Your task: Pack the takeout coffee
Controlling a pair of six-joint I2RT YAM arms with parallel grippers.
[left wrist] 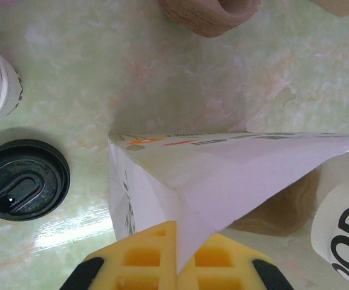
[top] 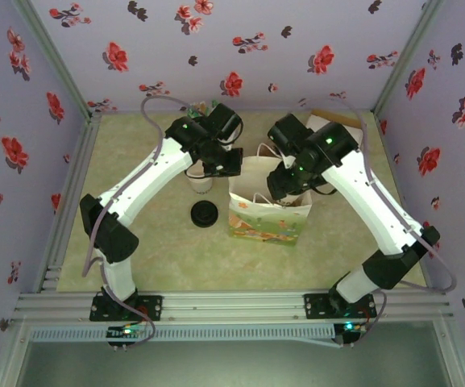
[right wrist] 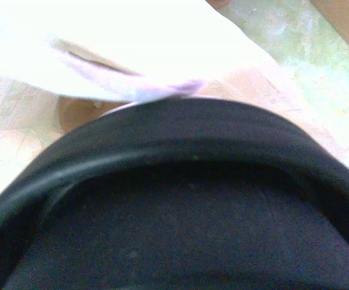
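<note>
The left claw point(left wrist: 177, 251) pinched the rim of the white paper bag point(left wrist: 222, 175). The right claw point(top: 284, 189), spread wide, gripped the cream-white, black-lidded paper coffee cup point(left wrist: 345, 226) inside that bag's mouth.

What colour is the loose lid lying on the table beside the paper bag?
The lid is black; the left wrist view shows it best.

Top camera overhead, looking down; wrist cameras close; all share paper bag point(top: 269, 216).
</note>
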